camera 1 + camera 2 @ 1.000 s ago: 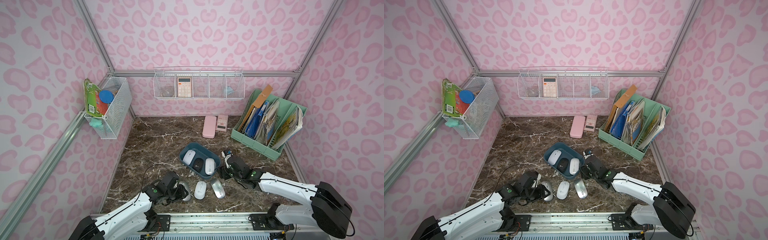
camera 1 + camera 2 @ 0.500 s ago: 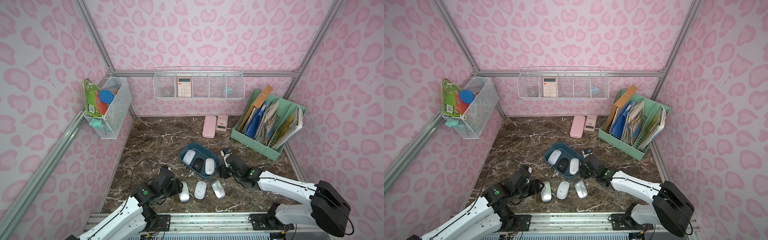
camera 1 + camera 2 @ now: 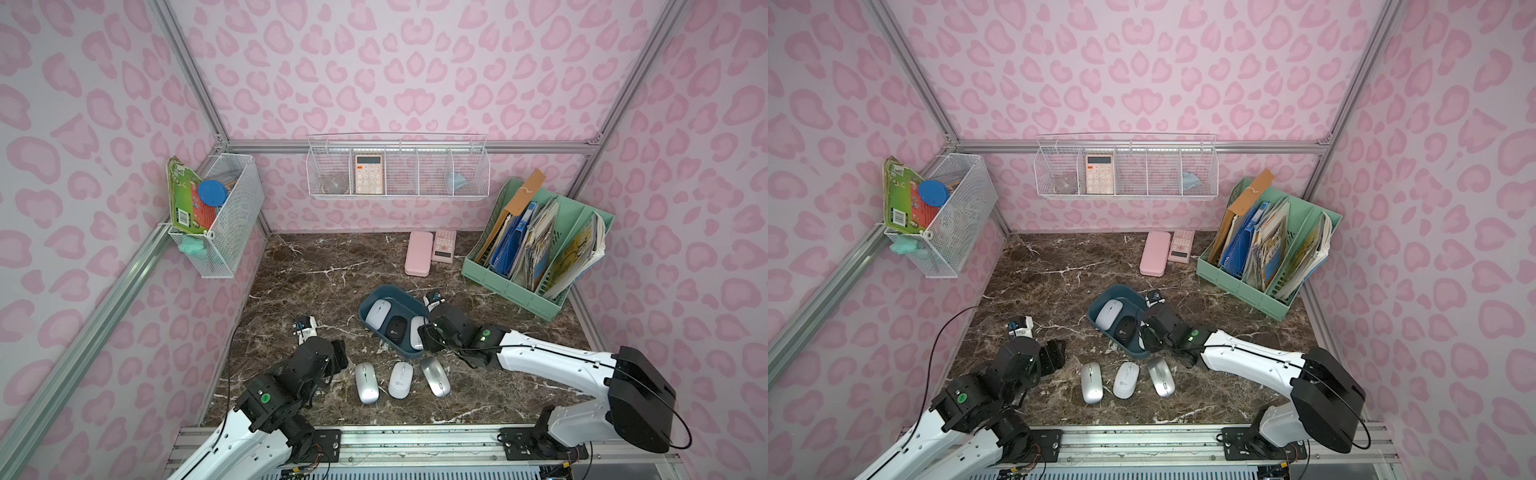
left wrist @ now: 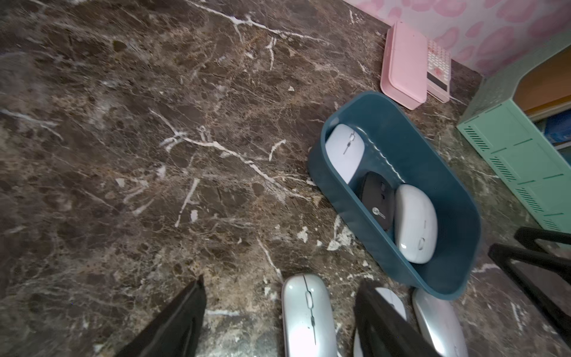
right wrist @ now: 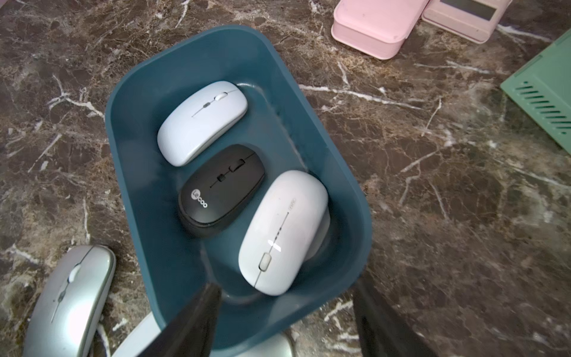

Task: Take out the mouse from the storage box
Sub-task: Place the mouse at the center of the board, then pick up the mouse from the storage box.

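One white mouse (image 5: pixel 282 235), inside the storage box (image 5: pixel 278 77) at its end nearest my right gripper (image 5: pixel 287 287), lies just ahead of the wide-open, empty fingers (image 5: pixel 191 324), long axis pointing into their gap. The left gripper (image 4: pixel 279 281), also open and empty, hovers farther off over the table (image 4: pixel 154 154), so I judge the right arm takes it.

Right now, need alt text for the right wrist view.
A dark teal storage box on a brown marble tabletop holds three mice side by side: a pale slim mouse, a black Lecoo mouse and a white mouse. The right gripper hangs open above the box's end by the white mouse; a silver mouse lies outside it.
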You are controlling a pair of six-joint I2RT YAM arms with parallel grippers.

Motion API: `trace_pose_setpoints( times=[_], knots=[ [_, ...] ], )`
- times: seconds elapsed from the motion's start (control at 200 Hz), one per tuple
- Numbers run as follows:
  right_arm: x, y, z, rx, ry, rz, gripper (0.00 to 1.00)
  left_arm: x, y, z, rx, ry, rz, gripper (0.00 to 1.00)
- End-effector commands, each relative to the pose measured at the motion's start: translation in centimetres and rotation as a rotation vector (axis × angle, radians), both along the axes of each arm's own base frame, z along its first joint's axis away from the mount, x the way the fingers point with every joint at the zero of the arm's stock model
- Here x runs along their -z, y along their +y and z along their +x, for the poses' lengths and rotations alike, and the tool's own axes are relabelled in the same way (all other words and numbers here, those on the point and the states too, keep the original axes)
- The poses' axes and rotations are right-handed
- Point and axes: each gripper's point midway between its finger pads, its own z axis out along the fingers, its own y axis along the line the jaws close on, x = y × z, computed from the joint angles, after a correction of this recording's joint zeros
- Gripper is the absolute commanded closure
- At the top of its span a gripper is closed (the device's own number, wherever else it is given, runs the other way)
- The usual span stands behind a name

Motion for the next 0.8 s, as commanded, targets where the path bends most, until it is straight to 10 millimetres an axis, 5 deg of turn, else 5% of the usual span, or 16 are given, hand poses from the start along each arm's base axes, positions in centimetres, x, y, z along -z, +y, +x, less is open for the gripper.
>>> trace_pose_setpoints(
  times=[0.0,0.795],
  knots=[
    [1.3,-0.3,0.1,0.047,0.056,-0.075,0.27,-0.2,1.5,1.1,-0.051,-0.061,0.111,0.19],
    [5.8,2.4,1.2,0.080,0.206,-0.270,0.28,1.0,0.9,1.4,0.013,-0.086,0.141,0.13]
  ],
)
